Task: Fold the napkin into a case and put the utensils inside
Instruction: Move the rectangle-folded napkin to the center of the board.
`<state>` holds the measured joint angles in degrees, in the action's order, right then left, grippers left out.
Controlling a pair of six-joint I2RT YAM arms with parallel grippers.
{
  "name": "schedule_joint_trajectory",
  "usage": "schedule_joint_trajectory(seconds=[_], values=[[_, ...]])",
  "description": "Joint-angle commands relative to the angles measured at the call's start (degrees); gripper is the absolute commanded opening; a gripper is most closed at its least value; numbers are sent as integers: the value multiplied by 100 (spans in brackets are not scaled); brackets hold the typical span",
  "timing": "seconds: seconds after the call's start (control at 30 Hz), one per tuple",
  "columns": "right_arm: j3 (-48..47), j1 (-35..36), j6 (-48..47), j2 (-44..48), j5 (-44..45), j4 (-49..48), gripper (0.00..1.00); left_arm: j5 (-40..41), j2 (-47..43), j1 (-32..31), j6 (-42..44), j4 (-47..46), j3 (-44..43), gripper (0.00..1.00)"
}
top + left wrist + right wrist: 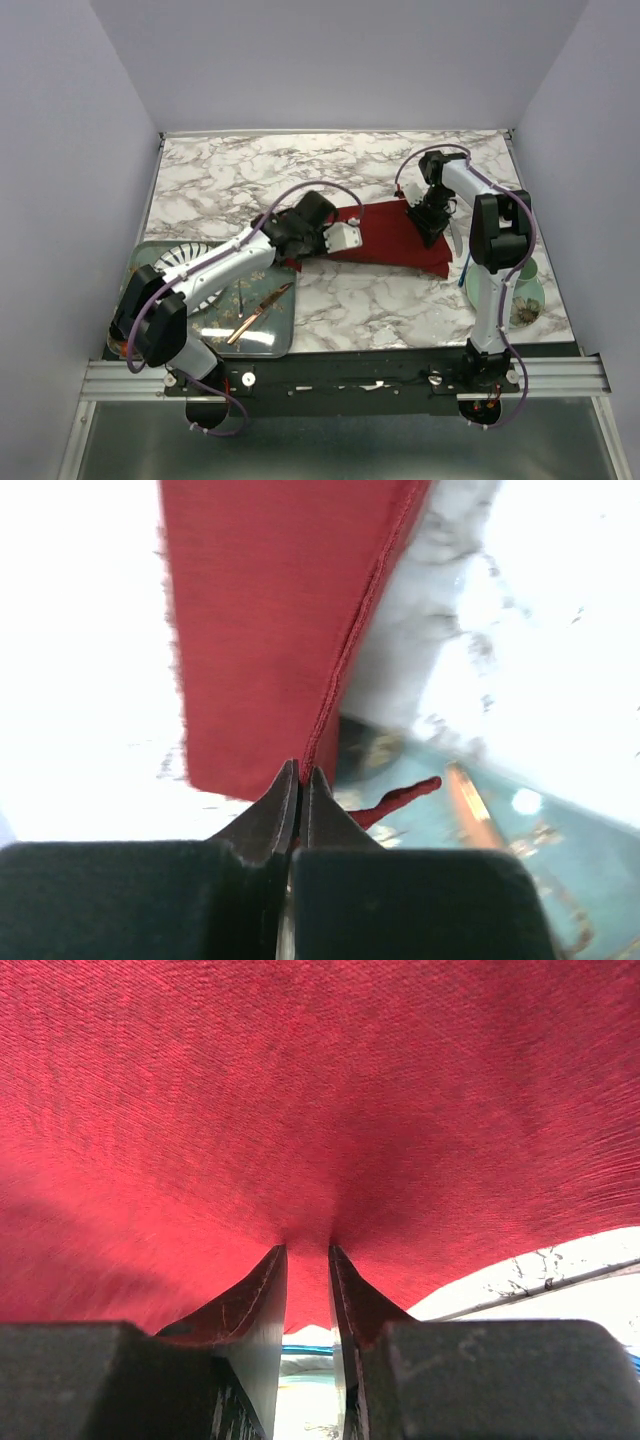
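We note the napkin [395, 235] folded on the bench [230, 180], right of the tray [268, 345]. Left fingers [268, 820] pinch its tray-side edge shut; right fingers [255, 1300] press down on its end farthest from the tray.

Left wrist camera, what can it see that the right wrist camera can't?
Only the left wrist view shows the stitched edge of the napkin, the teal tray and the copper knife on it. Only the right wrist view shows the red cloth up close, filling nearly the whole picture. Both show the napkin at their own jaws, and a bit of marble table.
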<state>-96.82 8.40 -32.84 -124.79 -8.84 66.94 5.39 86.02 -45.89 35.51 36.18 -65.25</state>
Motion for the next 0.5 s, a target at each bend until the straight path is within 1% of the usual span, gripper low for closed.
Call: schedule_joint_trajectory(seconds=[0.0, 0.03, 0.17, 0.2, 0.23, 0.3, 0.33, 0.37, 0.4, 0.43, 0.47], values=[[-83, 38, -38, 34, -205, 144, 31, -1118, 11, 502, 1018, 1643, -899, 0], [-48, 47, -38, 77, -223, 144, 31, -1188, -15, 511, 1281, 1751, -927, 0], [145, 100, -12, 183, -267, 118, 30, -1259, -313, 458, 1757, 1901, -691, 0], [224, 100, -29, 209, -267, 100, 30, -1286, -357, 458, 1784, 1936, -621, 0], [277, 100, -38, 244, -259, 92, 30, -1295, -436, 449, 1776, 1954, -437, 2], [373, 100, -99, 332, -197, 91, 30, -1365, -559, 371, 1723, 2015, -208, 14], [504, 100, -126, 368, -171, 91, 30, -1382, -777, 335, 1679, 2015, 45, 38], [558, 100, -170, 411, -144, 91, 30, -1417, -901, 318, 1635, 1998, 152, 49], [628, 100, -240, 525, -136, 83, 30, -1452, -1016, 326, 1487, 1902, 301, 57], [751, 100, -258, 587, -127, 83, 30, -1453, -1191, 413, 1398, 1858, 346, 62], [804, 100, -275, 657, -153, 83, 30, -1462, -1236, 492, 1293, 1831, 364, 63]])
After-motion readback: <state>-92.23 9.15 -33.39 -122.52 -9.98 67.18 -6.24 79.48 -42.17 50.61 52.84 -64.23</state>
